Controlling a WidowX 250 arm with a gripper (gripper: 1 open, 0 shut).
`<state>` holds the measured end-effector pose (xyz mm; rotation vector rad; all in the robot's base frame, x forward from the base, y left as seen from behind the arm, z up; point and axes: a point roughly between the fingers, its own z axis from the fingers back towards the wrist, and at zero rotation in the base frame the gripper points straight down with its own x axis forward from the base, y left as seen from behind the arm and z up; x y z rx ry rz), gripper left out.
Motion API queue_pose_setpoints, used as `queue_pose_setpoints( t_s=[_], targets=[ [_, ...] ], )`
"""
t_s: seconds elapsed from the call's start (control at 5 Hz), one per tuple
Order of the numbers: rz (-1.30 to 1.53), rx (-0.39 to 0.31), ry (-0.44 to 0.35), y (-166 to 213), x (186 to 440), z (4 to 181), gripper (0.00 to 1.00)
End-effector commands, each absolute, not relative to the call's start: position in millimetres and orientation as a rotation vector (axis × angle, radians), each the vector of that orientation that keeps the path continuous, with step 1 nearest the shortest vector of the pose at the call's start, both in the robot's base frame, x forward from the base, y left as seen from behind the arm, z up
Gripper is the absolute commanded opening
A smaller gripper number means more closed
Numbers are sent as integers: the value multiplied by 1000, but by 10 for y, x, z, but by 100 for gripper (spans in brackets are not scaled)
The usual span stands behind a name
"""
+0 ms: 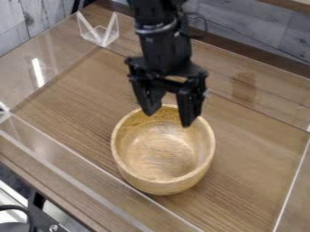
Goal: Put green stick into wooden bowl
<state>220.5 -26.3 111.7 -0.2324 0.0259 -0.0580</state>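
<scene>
The wooden bowl stands on the wood tabletop in the lower middle of the camera view, and the part of its inside that shows is bare tan wood. My black gripper hangs just above the bowl's far rim and points almost straight down. Its two fingers are spread wide, with nothing visible between them. The green stick is not visible; it is hidden or out of view.
Clear plastic walls fence the wooden tabletop at the front and left. A clear triangular stand sits at the back left. A grey plank wall runs behind the arm.
</scene>
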Motion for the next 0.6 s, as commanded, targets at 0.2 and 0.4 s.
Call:
queue_pose_setpoints(
  t_s=[0.2,0.4],
  targets=[
    [5,-199,-101,-88,2516,1362,100],
    [35,-180,-127,24,2596,1347,100]
  ],
)
